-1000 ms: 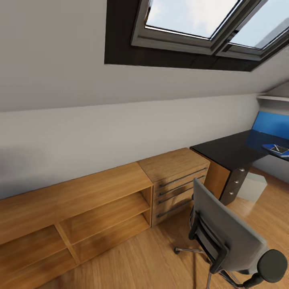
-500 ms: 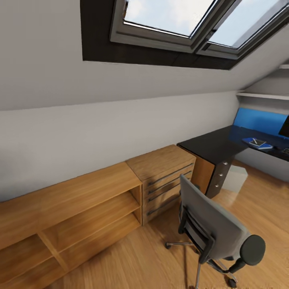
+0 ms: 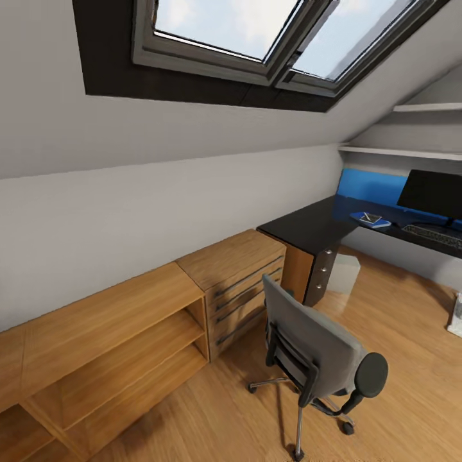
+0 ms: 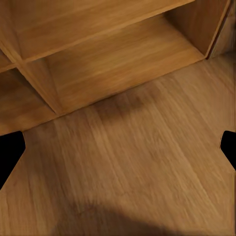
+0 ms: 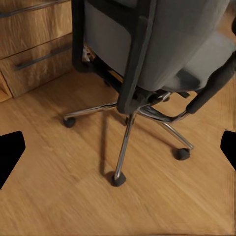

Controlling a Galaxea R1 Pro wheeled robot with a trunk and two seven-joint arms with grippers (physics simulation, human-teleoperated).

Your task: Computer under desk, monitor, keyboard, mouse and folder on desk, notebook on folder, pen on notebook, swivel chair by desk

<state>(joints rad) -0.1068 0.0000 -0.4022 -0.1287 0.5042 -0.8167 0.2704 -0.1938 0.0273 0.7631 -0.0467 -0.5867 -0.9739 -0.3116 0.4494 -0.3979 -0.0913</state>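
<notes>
Grey chair (image 3: pixel 317 350) stands on the wood floor (image 3: pixel 398 333), apart from the desk (image 3: pixel 321 224). One folder (image 3: pixel 371 221) with a notebook (image 3: pixel 370 218) on top, one monitor (image 3: pixel 431 192) and one keyboard (image 3: pixel 433 235) lie there. Both grippers' fingertips (image 4: pixel 11 152) (image 5: pixel 11 153) spread wide, holding nothing.

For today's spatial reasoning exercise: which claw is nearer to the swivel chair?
Right. The right claw points at the swivel chair and its chrome base close ahead; the left claw faces bare wood floor before the open wooden shelf unit.
</notes>
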